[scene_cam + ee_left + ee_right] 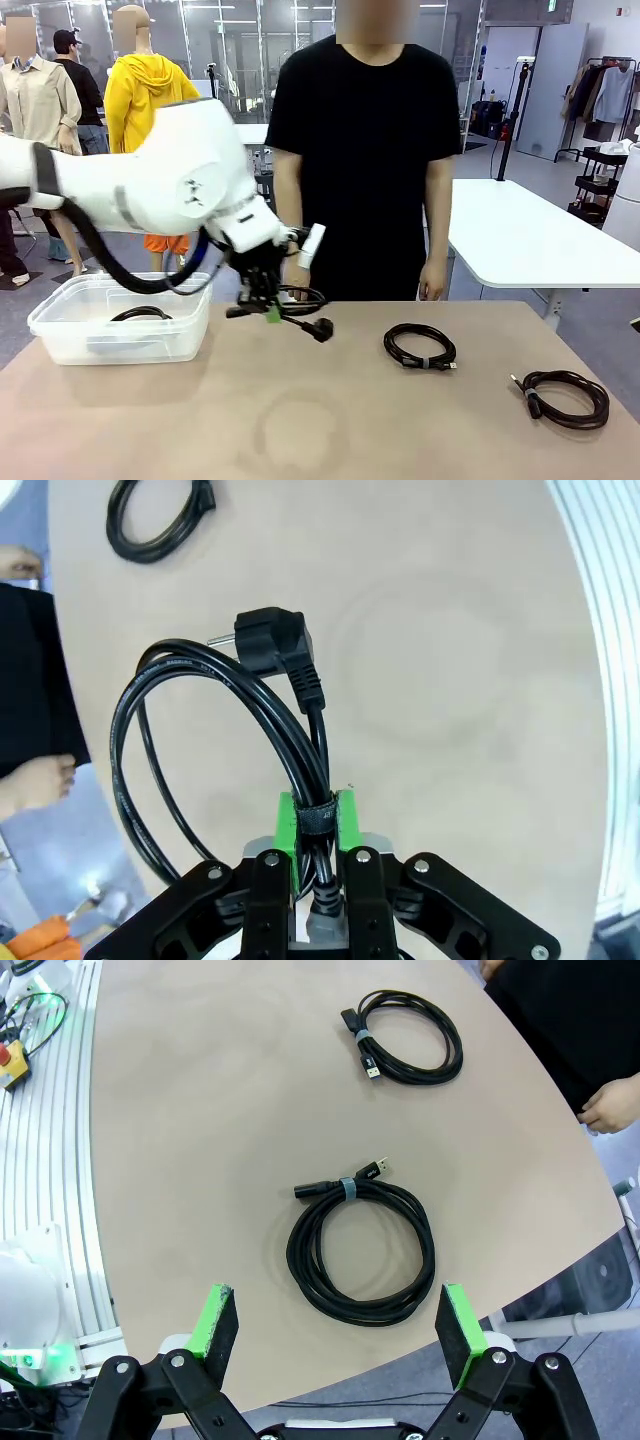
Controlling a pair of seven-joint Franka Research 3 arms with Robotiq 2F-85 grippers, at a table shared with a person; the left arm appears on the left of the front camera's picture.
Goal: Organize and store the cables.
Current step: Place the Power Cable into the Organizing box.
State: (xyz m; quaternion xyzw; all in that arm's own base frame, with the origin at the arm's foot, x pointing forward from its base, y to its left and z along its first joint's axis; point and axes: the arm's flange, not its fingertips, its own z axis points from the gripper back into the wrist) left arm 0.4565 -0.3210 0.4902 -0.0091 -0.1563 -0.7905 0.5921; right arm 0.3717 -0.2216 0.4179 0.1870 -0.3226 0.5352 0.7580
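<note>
My left gripper (266, 311) (318, 825) is shut on a coiled black power cable (303, 300) (190, 695), gripping it at its strap. It hangs well above the table, right of the bin, with its plug (277, 640) pointing out. Another cable (141, 314) lies inside the clear plastic bin (60, 335). Two more coiled cables rest on the table, one at the centre right (420, 347) (405, 1035) and one at the far right (565, 397) (362, 1252). My right gripper (336, 1300) hovers open off to the side of the far-right coil.
A person in a black T-shirt (365, 150) stands at the far edge, hands down near the table (610, 1110). The table's right edge curves close to the far-right coil. Bare tabletop (280, 420) spreads across the front.
</note>
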